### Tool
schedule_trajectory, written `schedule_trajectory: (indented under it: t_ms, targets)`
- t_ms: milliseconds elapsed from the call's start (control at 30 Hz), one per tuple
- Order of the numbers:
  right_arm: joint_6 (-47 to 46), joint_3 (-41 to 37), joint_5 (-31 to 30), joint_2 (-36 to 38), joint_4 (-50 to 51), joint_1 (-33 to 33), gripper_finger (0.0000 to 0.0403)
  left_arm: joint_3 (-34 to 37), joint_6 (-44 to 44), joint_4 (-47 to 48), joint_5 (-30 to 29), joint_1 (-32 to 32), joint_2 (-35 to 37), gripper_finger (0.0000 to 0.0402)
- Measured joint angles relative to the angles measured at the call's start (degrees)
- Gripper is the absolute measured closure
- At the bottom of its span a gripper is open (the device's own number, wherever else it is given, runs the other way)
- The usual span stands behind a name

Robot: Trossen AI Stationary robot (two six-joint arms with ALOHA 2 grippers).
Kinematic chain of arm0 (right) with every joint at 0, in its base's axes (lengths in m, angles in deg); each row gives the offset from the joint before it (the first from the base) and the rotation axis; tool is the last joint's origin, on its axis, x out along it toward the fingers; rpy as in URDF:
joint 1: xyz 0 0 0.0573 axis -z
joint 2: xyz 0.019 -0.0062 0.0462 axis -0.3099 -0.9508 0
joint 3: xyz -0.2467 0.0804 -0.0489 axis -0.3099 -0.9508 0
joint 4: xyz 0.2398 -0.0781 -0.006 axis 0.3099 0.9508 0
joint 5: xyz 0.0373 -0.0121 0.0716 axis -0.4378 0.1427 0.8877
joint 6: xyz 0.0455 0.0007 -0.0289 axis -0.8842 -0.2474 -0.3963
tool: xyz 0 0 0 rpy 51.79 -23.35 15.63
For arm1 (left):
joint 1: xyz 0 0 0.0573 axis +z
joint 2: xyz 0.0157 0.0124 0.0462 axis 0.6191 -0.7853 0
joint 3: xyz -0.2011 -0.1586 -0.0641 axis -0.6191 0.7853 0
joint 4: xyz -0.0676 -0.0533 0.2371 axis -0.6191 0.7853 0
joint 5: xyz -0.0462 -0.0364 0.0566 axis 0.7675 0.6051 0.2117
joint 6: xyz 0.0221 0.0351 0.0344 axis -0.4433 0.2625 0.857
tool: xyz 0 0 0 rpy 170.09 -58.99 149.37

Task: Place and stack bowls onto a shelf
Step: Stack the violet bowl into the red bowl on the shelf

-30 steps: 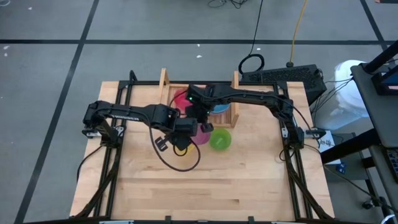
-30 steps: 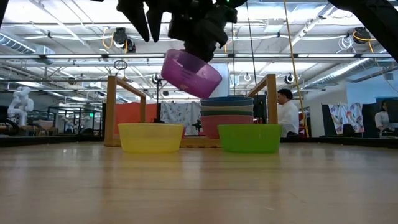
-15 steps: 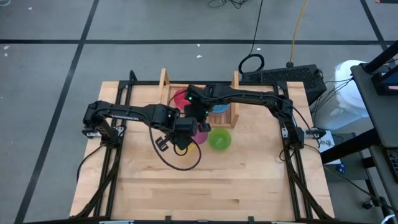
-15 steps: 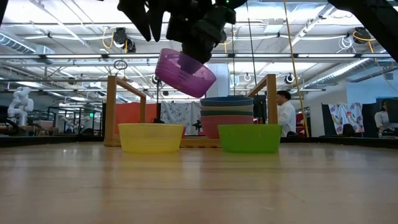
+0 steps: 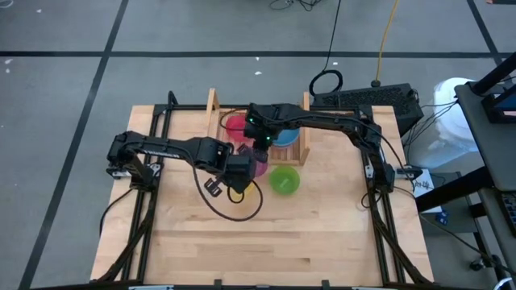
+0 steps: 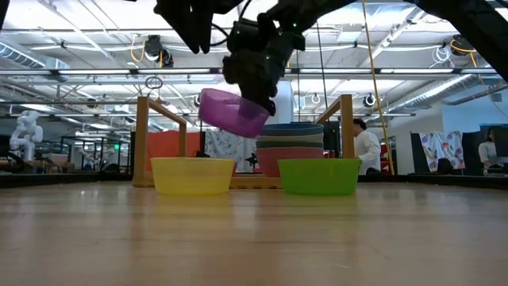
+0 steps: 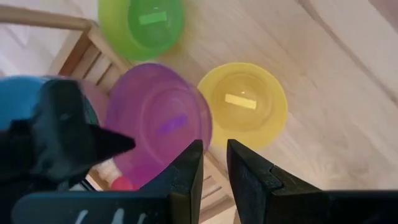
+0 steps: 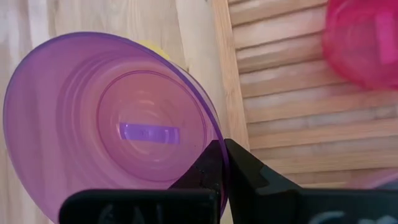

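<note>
Above shelf (image 5: 302, 145): right end effector (image 8: 222, 163) pinching one purple bowl (image 6: 232, 112) (tilted) | left end effector (image 7: 213, 163) spread

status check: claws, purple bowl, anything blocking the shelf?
Right claw shut on purple bowl, airborne near shelf. Left claw open, empty, hovering. Yellow bowl sits below.

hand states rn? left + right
Left hand: open, empty, above the yellow bowl.
Right hand: shut on the purple bowl rim, held over the shelf edge.
</note>
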Motion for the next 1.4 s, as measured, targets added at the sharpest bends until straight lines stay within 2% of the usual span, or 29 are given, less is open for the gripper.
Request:
schedule_trajectory:
  t_ms: [167,333,500,733,900,1067,1200,1333,1400]
  targets:
    - [-0.2,-1.7,0.1,-0.1,-1.1,-0.9,0.0403,0.0,-5.5,0.3,2.6,1.6,0.0,0.0323]
    - [-0.2,-1.7,0.2,0.0,-1.2,-1.3,0.0403,0.0,-6.9,2.0,5.7,3.4,0.0,0.0323]
    - [1.0,-1.6,0.2,1.2,-1.2,-1.2,0.0403,0.0,0.0,2.2,8.2,3.8,0.0,0.0323]
    - [6.0,-1.7,0.2,2.6,0.8,-1.6,0.0403,0.0,6.6,5.9,8.3,5.4,0.0,0.0323]
    - [11.3,-1.6,3.3,3.9,0.1,-2.4,0.0403,0.0,9.0,6.8,8.2,7.1,0.0,0.0323]
    - [16.6,-1.6,3.2,4.4,0.6,-3.3,0.0403,0.0,10.6,4.7,8.2,7.7,0.0,0.0323]
    - [20.7,-1.6,3.4,4.4,0.6,-3.9,0.0403,0.0,11.5,3.4,11.4,7.4,0.2,0.0323]
    - [21.3,-1.6,6.4,4.4,0.1,-3.9,0.0403,0.0,12.1,0.8,12.7,6.6,1.0,0.0323]
    - [19.9,-1.6,6.0,4.4,0.1,-3.9,0.0403,0.0,11.4,0.1,12.7,6.4,1.1,0.0323]
